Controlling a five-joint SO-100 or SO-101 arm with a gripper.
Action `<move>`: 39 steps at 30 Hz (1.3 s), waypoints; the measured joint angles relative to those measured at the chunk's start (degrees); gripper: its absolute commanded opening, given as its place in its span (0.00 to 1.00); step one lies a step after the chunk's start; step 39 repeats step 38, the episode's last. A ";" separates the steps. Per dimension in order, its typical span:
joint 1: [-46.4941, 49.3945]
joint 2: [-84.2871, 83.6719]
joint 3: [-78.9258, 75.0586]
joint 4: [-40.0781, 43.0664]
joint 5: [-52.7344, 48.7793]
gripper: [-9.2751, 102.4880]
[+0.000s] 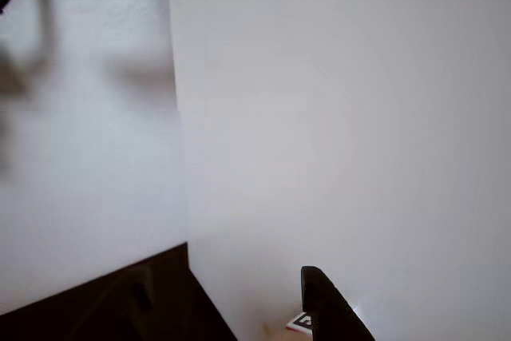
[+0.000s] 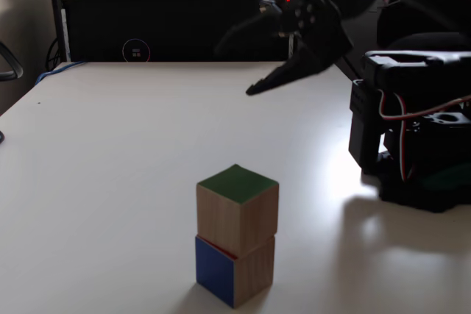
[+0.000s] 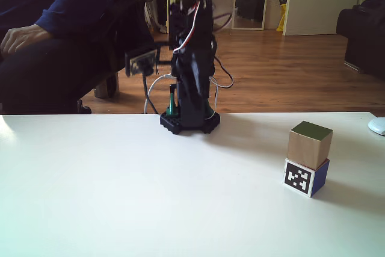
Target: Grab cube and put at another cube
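Cube (image 2: 237, 207) at lower centre of a fixed view: pale matt wood with visible grain, top face painted flat green. Another cube (image 3: 306, 177) under it has a smooth printed black-and-white marker face; desk (image 2: 110, 182) is smooth white with a soft sheen. Arm (image 3: 191, 82) looks like matt black plastic.

Only obstacle on the white table (image 2: 110, 182) is the stack: cube (image 2: 238, 209) sits on another cube (image 2: 234, 273), skewed a bit. Open tabletop all round it in both fixed views. Gripper (image 2: 254, 90) raised well clear, far side. Arm base (image 3: 189, 121) stands at table's rear edge, w/ a seated person (image 3: 54, 34) behind
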 measured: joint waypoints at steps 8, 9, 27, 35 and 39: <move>0.70 6.06 13.27 -5.71 2.55 0.12; 1.32 6.15 14.50 -6.33 2.55 0.09; 2.37 6.33 22.06 -2.72 5.36 0.08; 2.37 6.33 22.06 -0.88 3.69 0.08; 2.46 6.33 22.06 -0.53 3.60 0.08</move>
